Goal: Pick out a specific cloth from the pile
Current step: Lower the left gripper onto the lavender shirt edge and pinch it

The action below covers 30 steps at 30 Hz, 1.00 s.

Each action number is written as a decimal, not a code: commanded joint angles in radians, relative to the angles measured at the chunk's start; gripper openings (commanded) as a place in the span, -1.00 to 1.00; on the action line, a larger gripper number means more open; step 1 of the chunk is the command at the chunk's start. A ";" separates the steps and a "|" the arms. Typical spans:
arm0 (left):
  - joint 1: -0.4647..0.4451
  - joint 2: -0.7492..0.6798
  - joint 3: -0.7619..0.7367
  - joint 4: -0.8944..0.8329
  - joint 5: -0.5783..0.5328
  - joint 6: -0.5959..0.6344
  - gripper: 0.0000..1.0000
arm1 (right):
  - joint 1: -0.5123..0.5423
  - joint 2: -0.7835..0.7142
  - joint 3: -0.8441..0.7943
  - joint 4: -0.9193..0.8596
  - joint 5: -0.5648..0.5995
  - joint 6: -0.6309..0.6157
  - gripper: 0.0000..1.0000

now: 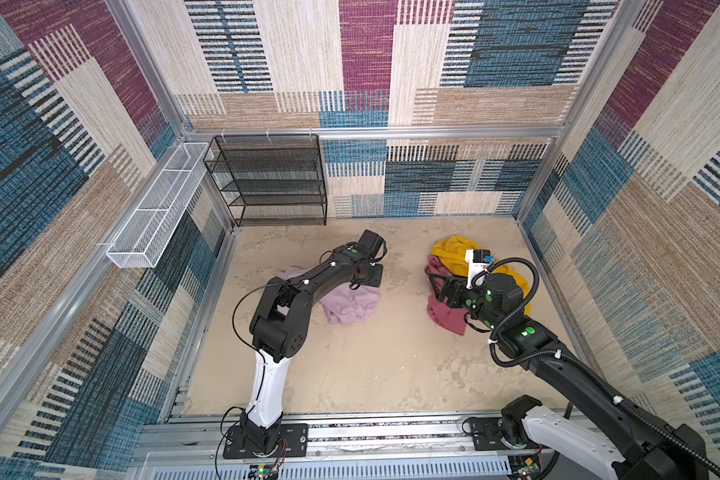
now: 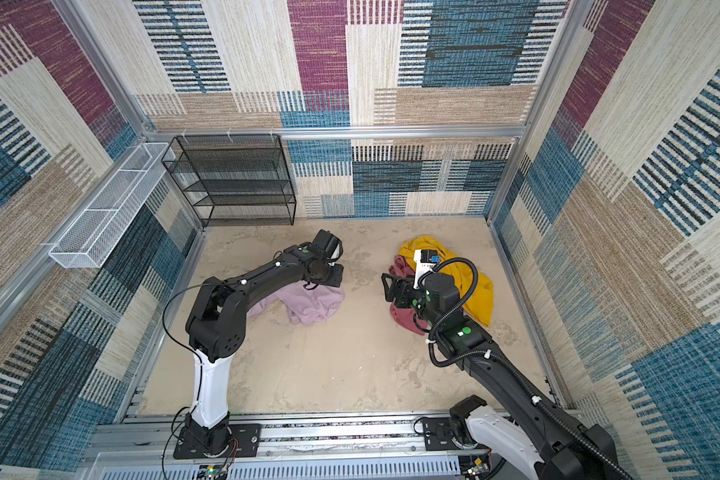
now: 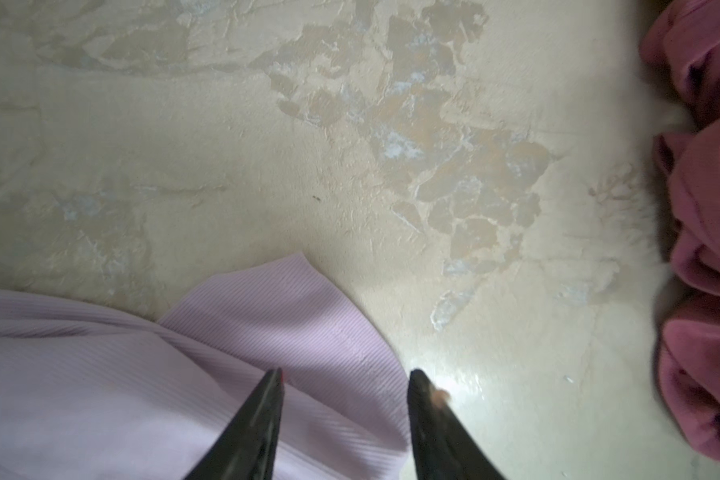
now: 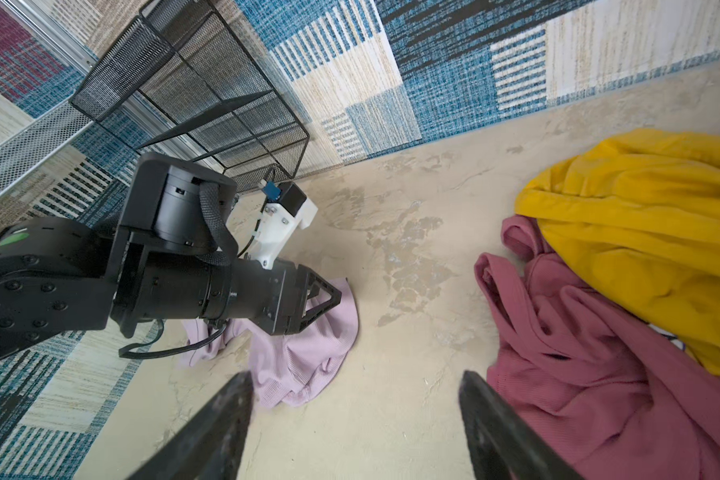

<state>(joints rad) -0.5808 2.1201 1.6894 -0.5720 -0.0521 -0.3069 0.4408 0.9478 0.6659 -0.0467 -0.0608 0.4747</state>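
The pale lilac-pink cloth lies crumpled on the floor left of centre, apart from the pile. What is left of the pile is a mustard-yellow garment overlapping a rose-red one on the right. My left gripper points down over the cloth's far right edge, jaws apart, with ribbed fabric showing between them. My right gripper is open over bare floor beside the rose-red garment, holding nothing.
A black mesh shelf rack stands against the back wall at the left. A white wire basket hangs on the left wall. Patterned walls close in the floor on three sides.
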 commanded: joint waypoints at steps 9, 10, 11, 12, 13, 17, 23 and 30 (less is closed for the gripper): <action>0.000 0.103 0.094 -0.052 -0.070 0.024 -0.01 | -0.036 0.022 -0.009 0.060 -0.074 -0.005 0.61; -0.001 0.111 0.101 -0.055 -0.073 0.027 -0.04 | -0.039 0.021 -0.008 0.061 -0.076 -0.007 0.61; -0.001 0.116 0.105 -0.055 -0.073 0.029 -0.07 | -0.043 0.022 -0.007 0.061 -0.078 -0.007 0.61; -0.001 0.122 0.111 -0.058 -0.076 0.031 -0.08 | -0.045 0.021 -0.009 0.061 -0.081 -0.007 0.61; 0.001 0.127 0.114 -0.058 -0.077 0.032 -0.14 | -0.048 0.022 -0.010 0.060 -0.083 -0.006 0.61; -0.001 0.142 0.122 -0.063 -0.081 0.035 -0.17 | -0.055 0.022 -0.011 0.063 -0.086 -0.002 0.61; 0.000 0.153 0.123 -0.066 -0.090 0.040 -0.18 | -0.058 0.022 -0.010 0.074 -0.090 0.007 0.61; -0.001 0.173 0.126 -0.069 -0.097 0.043 -0.27 | -0.061 0.020 -0.005 0.076 -0.089 0.013 0.61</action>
<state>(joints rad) -0.5823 2.2818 1.8111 -0.6243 -0.1375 -0.2859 0.3801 0.9691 0.6579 -0.0185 -0.1463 0.4778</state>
